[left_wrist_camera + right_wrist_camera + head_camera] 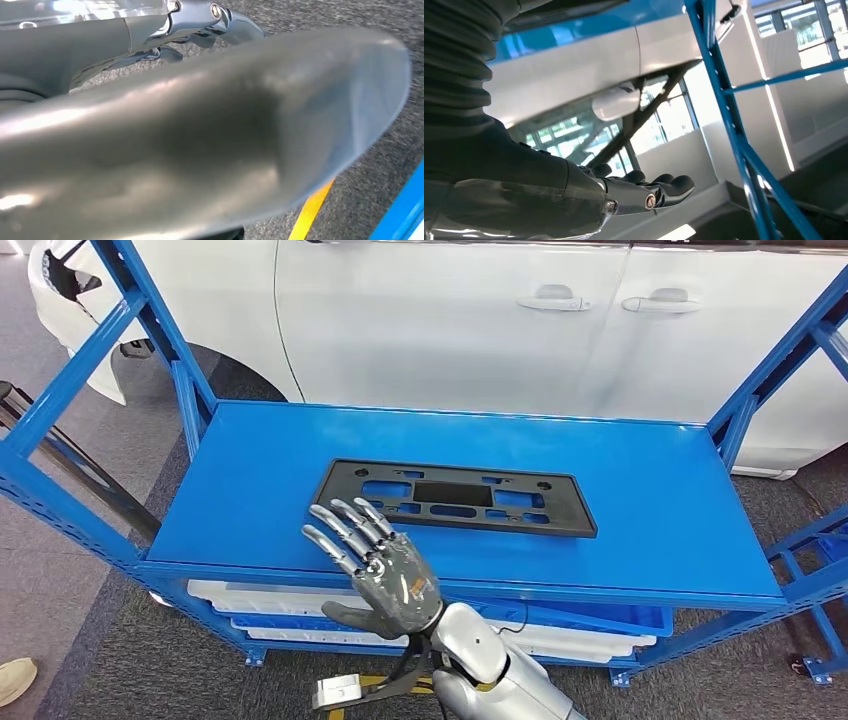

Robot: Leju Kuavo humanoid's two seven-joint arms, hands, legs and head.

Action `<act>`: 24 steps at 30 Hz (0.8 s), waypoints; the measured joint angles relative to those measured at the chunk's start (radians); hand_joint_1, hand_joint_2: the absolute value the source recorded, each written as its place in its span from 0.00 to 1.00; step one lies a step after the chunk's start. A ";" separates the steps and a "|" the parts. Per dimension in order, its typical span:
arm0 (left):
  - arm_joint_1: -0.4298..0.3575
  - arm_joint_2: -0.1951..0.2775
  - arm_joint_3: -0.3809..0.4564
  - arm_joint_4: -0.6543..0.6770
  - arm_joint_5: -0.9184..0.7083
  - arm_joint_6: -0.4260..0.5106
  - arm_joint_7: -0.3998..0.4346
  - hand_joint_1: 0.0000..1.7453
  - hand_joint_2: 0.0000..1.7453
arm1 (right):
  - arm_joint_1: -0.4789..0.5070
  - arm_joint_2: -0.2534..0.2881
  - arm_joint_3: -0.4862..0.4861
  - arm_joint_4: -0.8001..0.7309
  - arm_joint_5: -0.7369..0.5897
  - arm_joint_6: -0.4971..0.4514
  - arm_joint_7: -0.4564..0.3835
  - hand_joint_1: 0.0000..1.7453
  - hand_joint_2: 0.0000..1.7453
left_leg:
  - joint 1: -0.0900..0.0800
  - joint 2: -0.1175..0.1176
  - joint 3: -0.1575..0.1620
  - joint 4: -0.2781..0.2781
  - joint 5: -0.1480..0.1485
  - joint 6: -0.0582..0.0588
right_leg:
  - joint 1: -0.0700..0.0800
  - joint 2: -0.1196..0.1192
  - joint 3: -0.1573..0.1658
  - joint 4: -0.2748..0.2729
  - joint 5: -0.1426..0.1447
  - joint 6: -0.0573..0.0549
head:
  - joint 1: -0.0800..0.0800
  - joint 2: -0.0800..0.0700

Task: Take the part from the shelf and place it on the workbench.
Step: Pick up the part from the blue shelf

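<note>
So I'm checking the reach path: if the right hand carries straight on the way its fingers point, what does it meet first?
Probably the black part lying flat on the blue shelf. The right hand, fingers spread and empty, points at its near left corner. Its height above the shelf is unclear.

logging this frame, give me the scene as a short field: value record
part: black flat frame lying on the shelf
shelf: blue rack, top level holds the part
right hand: raised at the shelf's front edge, fingers apart, holding nothing, not on the part
left hand: seen close up over grey floor, grip unclear
under the top level: white and blue trays
background: white car behind the shelf
task state: part not yet picked up
</note>
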 joint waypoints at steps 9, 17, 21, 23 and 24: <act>-0.005 0.001 -0.038 0.000 -0.002 -0.005 -0.002 0.00 0.00 | -0.168 0.148 0.070 0.188 0.060 0.026 0.081 0.00 1.00 | 0.006 0.002 -0.066 0.161 -0.097 -0.046 | 0.000 -0.003 0.054 -0.121 0.041 -0.032 | -0.003 0.000; -0.008 0.007 -0.065 0.000 -0.007 -0.006 0.005 0.00 0.00 | -0.241 0.249 0.101 0.395 0.079 0.062 0.116 0.00 1.00 | 0.018 0.000 0.008 0.018 -0.013 -0.053 | 0.003 0.002 0.050 -0.098 0.026 -0.014 | -0.001 0.000; -0.008 0.007 -0.071 0.000 -0.002 -0.004 0.006 0.00 0.00 | -0.268 0.275 0.134 0.503 0.041 0.081 0.143 0.00 1.00 | 0.015 -0.002 0.010 0.006 -0.013 -0.023 | 0.004 0.001 0.042 -0.083 0.015 0.005 | 0.002 0.000; -0.009 0.007 -0.074 0.000 0.000 -0.004 0.006 0.00 0.00 | -0.282 0.281 0.153 0.550 0.022 0.084 0.155 0.00 1.00 | 0.017 -0.001 0.009 0.003 -0.010 -0.012 | 0.001 0.000 0.007 -0.010 -0.030 0.015 | 0.002 0.000; -0.010 0.007 -0.075 0.000 0.000 -0.004 0.005 0.00 0.00 | -0.287 0.282 0.163 0.572 0.016 0.083 0.160 0.00 1.00 | 0.016 0.000 0.009 0.003 -0.010 -0.009 | 0.000 -0.001 -0.025 0.057 -0.062 0.018 | 0.003 0.000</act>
